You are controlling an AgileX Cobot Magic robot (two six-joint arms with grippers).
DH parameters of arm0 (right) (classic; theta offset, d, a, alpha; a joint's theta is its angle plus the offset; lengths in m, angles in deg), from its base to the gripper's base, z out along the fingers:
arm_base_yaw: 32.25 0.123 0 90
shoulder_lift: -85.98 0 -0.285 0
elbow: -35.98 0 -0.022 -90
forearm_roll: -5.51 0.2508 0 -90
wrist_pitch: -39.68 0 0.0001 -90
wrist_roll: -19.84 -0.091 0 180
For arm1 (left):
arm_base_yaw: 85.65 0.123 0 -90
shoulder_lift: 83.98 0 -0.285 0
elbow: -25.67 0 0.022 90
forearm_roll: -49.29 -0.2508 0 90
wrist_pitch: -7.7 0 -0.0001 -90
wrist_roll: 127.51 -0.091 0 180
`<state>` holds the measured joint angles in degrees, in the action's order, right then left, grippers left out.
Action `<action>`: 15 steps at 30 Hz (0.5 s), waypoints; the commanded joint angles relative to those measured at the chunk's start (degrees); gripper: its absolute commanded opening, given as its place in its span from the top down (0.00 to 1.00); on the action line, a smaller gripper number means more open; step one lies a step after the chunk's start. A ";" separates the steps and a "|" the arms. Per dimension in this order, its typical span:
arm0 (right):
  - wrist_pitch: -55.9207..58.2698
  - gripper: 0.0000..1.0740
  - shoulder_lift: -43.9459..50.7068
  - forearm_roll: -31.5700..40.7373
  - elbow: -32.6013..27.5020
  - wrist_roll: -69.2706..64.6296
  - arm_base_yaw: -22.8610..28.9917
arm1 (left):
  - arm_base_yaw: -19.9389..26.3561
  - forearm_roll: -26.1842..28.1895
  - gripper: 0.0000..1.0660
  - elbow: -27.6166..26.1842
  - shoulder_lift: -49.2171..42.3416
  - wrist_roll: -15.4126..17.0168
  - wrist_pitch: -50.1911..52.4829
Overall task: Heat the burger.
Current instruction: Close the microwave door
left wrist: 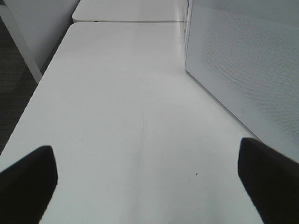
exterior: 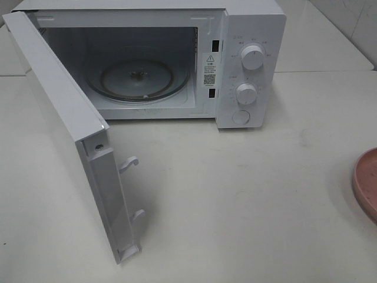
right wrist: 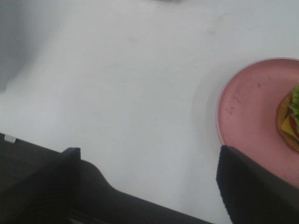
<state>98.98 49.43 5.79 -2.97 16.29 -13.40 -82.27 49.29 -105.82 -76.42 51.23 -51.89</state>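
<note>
The exterior high camera looks steeply down at the white table (exterior: 247, 194) from the front, facing the open microwave (exterior: 177, 53) in the upper half of the frame; a pink plate (exterior: 368, 183) is cut by the right edge. The left wrist camera sits low over the table (left wrist: 126, 116), looking along it, the microwave's door (left wrist: 247, 70) close at upper right. The right wrist camera looks down from close; its plate (right wrist: 247, 107) at right is shared with the high view.

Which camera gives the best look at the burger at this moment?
The right wrist view: the burger sits at the frame edge on the pink plate, showing lettuce and cheese. The exterior high view shows only the plate's rim, not the burger. The left wrist view shows neither.
</note>
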 commanded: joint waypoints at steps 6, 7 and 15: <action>-0.23 0.29 18.28 -0.29 -8.25 0.97 -6.76 | 0.06 0.29 0.04 -0.17 -1.15 -0.06 0.52; 0.00 0.29 20.11 -0.29 -9.05 0.97 -7.28 | 0.06 0.29 0.04 -0.17 -1.15 -0.06 0.52; 0.11 0.29 30.19 0.06 -9.22 1.20 -10.14 | 0.06 0.29 0.04 -0.17 -1.15 -0.06 0.52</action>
<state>99.55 78.02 5.51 -12.08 17.03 -23.08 -82.27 49.29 -105.82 -76.42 51.23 -51.89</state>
